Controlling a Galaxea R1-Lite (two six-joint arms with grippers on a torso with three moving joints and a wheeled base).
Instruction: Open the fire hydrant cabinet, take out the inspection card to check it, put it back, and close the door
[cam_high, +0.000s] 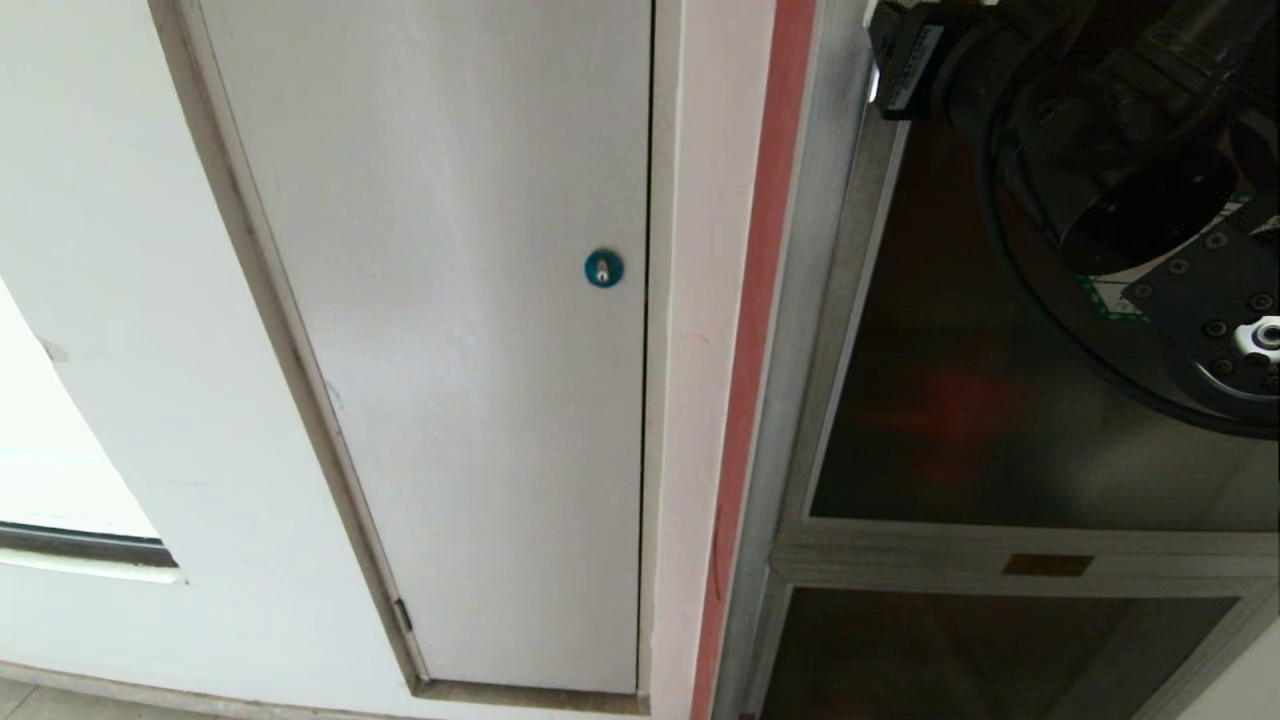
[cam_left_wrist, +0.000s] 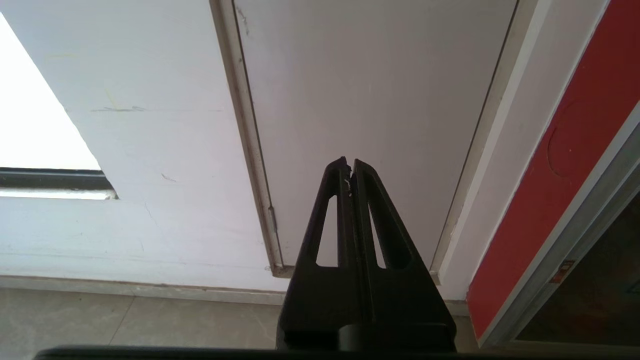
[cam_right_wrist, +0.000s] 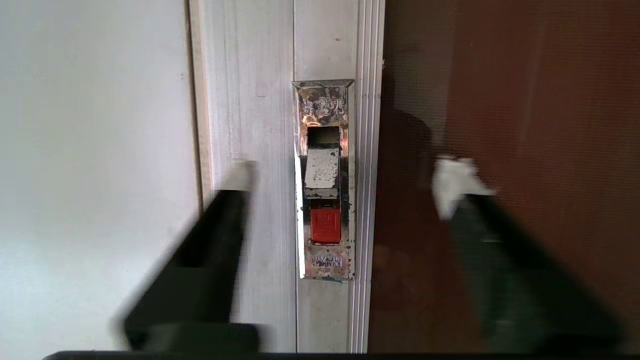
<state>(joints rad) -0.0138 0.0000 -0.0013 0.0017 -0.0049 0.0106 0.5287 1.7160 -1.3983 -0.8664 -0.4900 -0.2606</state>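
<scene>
The fire hydrant cabinet (cam_high: 800, 330) stands at the right in the head view, and its silver frame borders the dark tinted glass door (cam_high: 980, 400), which is closed. My right arm (cam_high: 1130, 150) reaches in at the upper right and hides part of a green-bordered sticker (cam_high: 1108, 296). In the right wrist view the worn metal latch (cam_right_wrist: 325, 180) with its red button (cam_right_wrist: 325, 225) sits on the door's frame. My right gripper (cam_right_wrist: 348, 176) is open, one finger on each side of the latch and short of it. The left gripper (cam_left_wrist: 350, 162) is shut and empty, pointing at the wall. The inspection card is out of view.
A plain white door with a round blue lock (cam_high: 603, 268) fills the middle of the wall. A red strip (cam_high: 760, 300) runs beside the cabinet frame. A smaller dark panel (cam_high: 980, 650) lies below the glass door. Floor tiles (cam_left_wrist: 150, 320) meet the wall's base.
</scene>
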